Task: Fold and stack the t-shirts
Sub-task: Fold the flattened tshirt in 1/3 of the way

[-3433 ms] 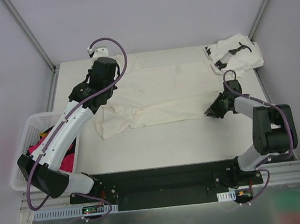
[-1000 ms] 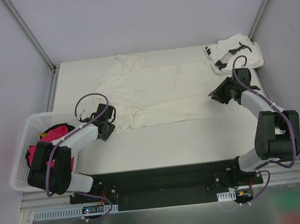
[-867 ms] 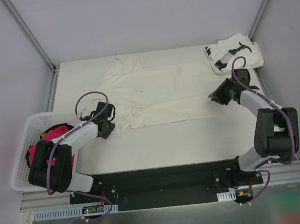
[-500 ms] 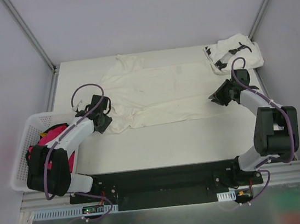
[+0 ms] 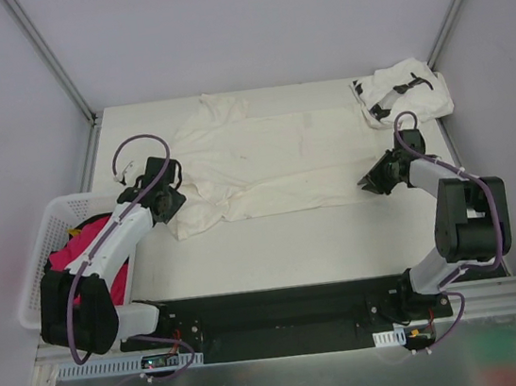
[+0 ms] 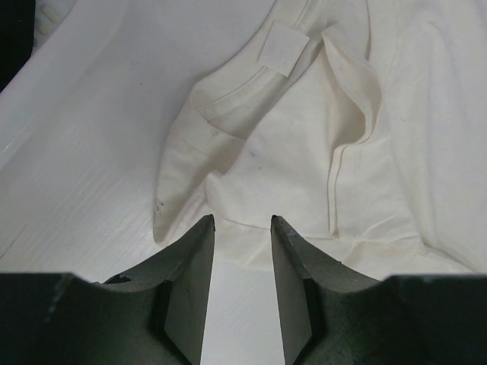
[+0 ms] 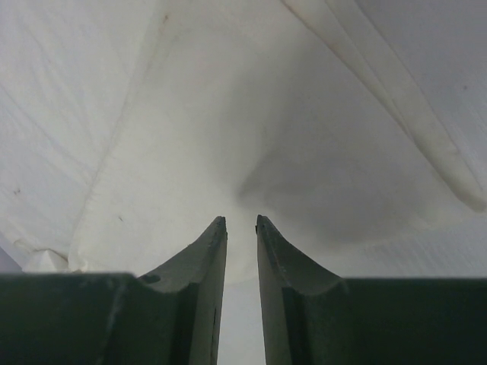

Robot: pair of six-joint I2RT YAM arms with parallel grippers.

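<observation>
Two robot arms work at opposite ends of a cream shirt [image 5: 272,158] spread on a table [image 5: 275,248].

The cream shirt lies crosswise in the table's middle, collar end to the left. A printed shirt [image 5: 403,90] sits bunched in the far right corner, well apart. The left hand [image 5: 168,203] has its jaws parted at the cloth edge near the collar, with nothing between its tips. The right hand [image 5: 369,184] is nearly closed and hovers empty just over the shirt's right end. The step looks like taking hold for a fold, early in the task, as nothing is stacked yet. Next, both hands probably need to slide onto the edge and close, so both ends can lift together.
</observation>
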